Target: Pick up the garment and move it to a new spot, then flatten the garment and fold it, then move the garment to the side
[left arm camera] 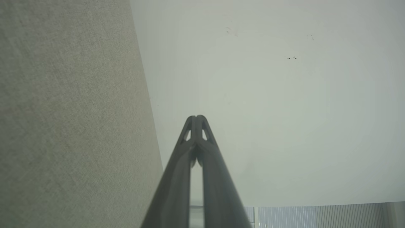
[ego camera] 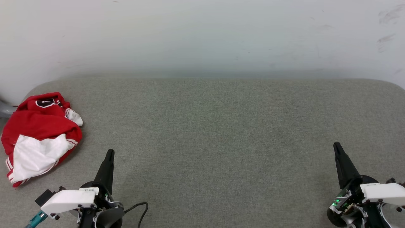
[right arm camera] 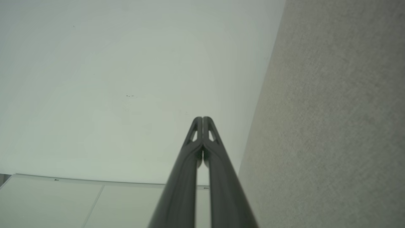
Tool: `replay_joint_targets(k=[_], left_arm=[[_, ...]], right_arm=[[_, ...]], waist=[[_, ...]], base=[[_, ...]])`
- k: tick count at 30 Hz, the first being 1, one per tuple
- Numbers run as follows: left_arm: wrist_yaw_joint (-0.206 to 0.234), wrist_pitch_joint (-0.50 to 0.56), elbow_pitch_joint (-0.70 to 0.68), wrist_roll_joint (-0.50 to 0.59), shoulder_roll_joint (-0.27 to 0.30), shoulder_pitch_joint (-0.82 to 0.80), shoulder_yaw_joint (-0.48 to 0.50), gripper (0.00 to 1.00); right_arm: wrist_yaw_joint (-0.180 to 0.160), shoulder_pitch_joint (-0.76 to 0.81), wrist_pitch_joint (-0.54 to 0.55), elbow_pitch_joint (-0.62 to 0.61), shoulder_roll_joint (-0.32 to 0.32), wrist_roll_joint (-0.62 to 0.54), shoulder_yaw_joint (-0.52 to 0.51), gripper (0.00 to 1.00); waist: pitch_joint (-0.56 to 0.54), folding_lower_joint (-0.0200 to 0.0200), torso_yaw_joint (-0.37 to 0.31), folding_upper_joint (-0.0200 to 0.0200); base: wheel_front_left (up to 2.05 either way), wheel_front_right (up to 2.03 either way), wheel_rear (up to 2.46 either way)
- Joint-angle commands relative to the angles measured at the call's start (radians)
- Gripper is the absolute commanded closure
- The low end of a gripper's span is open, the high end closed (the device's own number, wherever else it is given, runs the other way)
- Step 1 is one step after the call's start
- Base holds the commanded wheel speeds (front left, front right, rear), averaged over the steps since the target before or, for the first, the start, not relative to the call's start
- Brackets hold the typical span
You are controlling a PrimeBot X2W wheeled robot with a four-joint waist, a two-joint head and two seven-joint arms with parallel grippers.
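1. Well, garment [ego camera: 39, 136] — crumpled at the grey surface's [ego camera: 215, 133] far left edge.
2. Left gripper [ego camera: 109, 153] beside it, fingers pressed together, empty.
3. Right gripper [ego camera: 337, 146] — well apart, likewise closed.

The garment [ego camera: 38, 125] lies bunched, its black marking mostly folded from sight; just behind it a grey thing [ego camera: 5, 110] is unidentifiable, cut off at the edge
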Motion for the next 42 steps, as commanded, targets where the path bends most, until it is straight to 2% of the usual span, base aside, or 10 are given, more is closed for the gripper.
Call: replay_joint_targets(k=[1,9,10,14,21,25,33,42], left_arm=[[-0.002,0.002,-0.001,0.0,-0.001,-0.006,0.002,1.0],[-0.002,0.002,-0.001,0.0,-0.001,-0.006,0.003,1.0],[0.0,-0.001,-0.001,0.0,0.0,0.0,0.0,0.0],[0.0,-0.004,0.031,0.001,-0.003,0.027,-0.006,0.0],[0.0,-0.035,0.005,0.01,-0.003,0.033,-0.01,0.0],[0.0,-0.055,-0.004,0.04,-0.003,0.035,-0.006,0.0],[0.011,-0.091,-0.039,0.194,-0.002,0.032,0.017,0.0],[0.077,-0.129,-0.116,0.406,-0.002,0.037,-0.014,0.0]], right_arm=[[0.0,-0.012,0.0,0.0,0.004,0.003,0.001,1.0],[0.0,-0.012,0.0,0.0,0.004,0.003,0.001,1.0],[0.0,0.0,-0.001,0.0,0.0,-0.001,0.0,0.0],[0.0,0.03,-0.002,0.032,0.0,-0.001,0.002,0.0],[0.0,0.035,-0.034,0.023,0.0,-0.021,0.006,0.0],[0.0,0.038,-0.054,0.012,0.001,-0.071,0.0,0.0],[0.0,0.048,-0.091,-0.041,0.001,-0.234,-0.012,0.0],[0.0,0.057,-0.128,-0.105,0.001,-0.451,0.0,0.0]], waist=[[0.0,0.0,0.0,0.0],[0.0,0.0,0.0,0.0],[0.0,0.0,0.0,0.0],[0.0,0.0001,0.0,0.0],[0.001,0.0001,0.0,0.0],[0.002,0.0001,0.001,0.0],[0.002,0.0001,0.001,0.0],[0.004,0.0001,0.003,0.0]], base=[[0.0,0.0,0.0],[0.0,0.0,0.0],[0.0,0.0,0.0],[0.0,0.0,0.0],[0.0,0.0,0.0],[0.0,0.0,0.0],[0.0,0.0,0.0],[0.0,0.0,0.0]])
